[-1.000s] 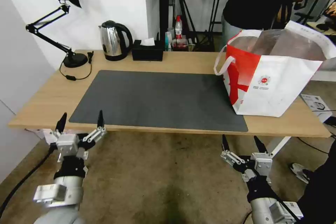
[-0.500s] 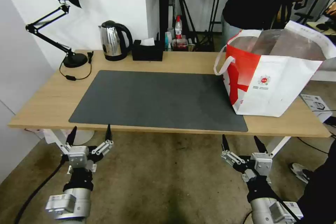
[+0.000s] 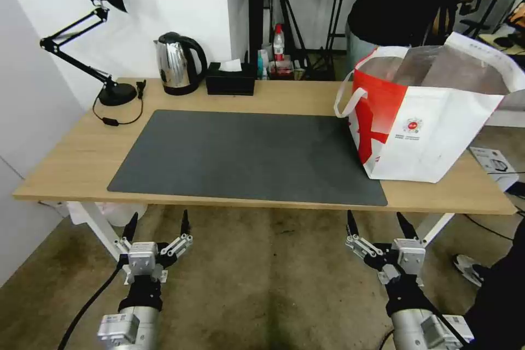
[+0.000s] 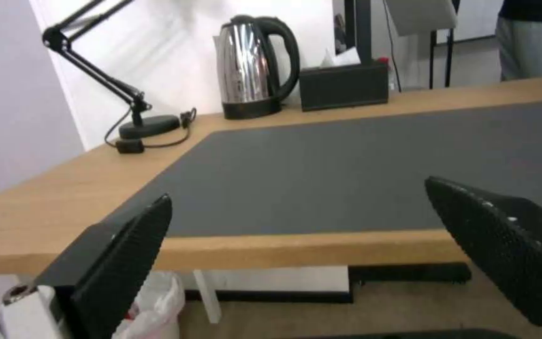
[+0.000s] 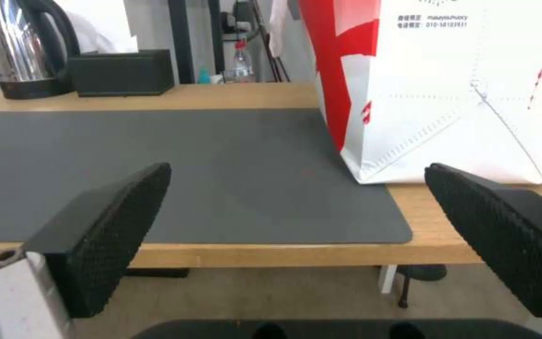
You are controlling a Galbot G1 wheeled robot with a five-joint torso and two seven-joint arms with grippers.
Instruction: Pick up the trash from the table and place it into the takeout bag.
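Head view: table [image 3: 82, 158] ahead of and above both claws, takeout bag [image 3: 432, 120] upright at its right end, beyond the right gripper [image 3: 378, 223], fingers spread, empty; left gripper [image 3: 158, 220] likewise spread and empty, below the table's front edge

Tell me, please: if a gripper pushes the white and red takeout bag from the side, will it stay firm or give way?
The takeout bag would probably give way: its walls look like thin coated paper, creased, with the mouth sagging unevenly. It stands tall on the table, so a high push may tip or fold it; a low push likelier slides it. The loop handle hangs limp, so it is surely floppy.
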